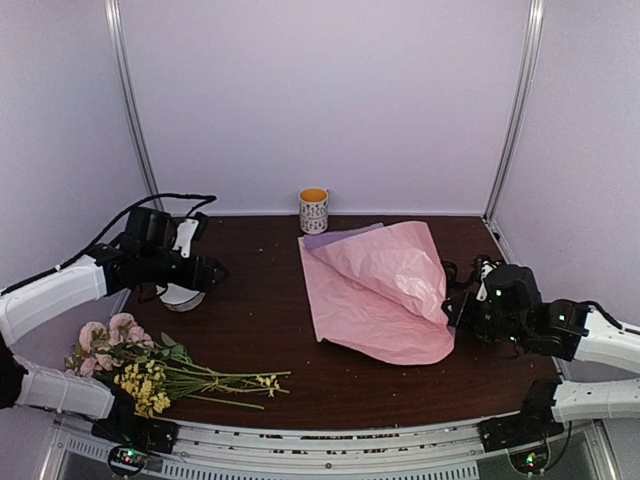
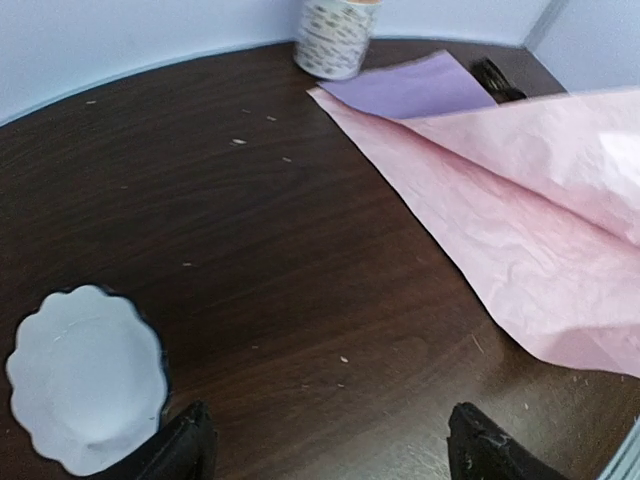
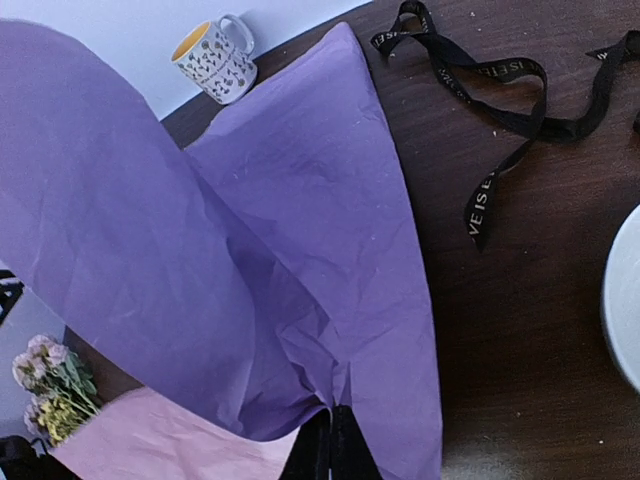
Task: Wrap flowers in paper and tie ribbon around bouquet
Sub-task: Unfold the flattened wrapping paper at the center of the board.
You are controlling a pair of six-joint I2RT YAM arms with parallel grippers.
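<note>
The right pincer (image 3: 330, 440) has its two fingers pressed together on the near edge of the paper (image 3: 250, 230). From this grip the sheet rises and curves over ahead of the pincer and to its left, so the lilac underside faces the wrist camera. From above, the pink side is seen folded over itself. The raised sheet hides most of the table (image 1: 260, 320) to the left of this pincer.

Ahead of the right pincer and to its right, the ribbon (image 3: 500, 100) lies loose in curls on the dark wood, apart from the paper. A mug (image 3: 215, 60) stands far ahead, beyond the far corner of the sheet. At the right side of the pincer, the rim of a white dish (image 3: 625, 300) is just visible. The flowers (image 3: 50, 385) lie well away to its left, past the paper, untouched.

The left pincer (image 2: 330, 435) has its fingers wide apart with only bare table between them. A small white bowl with a wavy rim (image 2: 85, 375) stands just beside its left finger. The paper begins ahead of it and to the right, with open wood between. In the view from above the flowers lie behind this pincer, near the arm's base, with the blooms toward the left edge.
</note>
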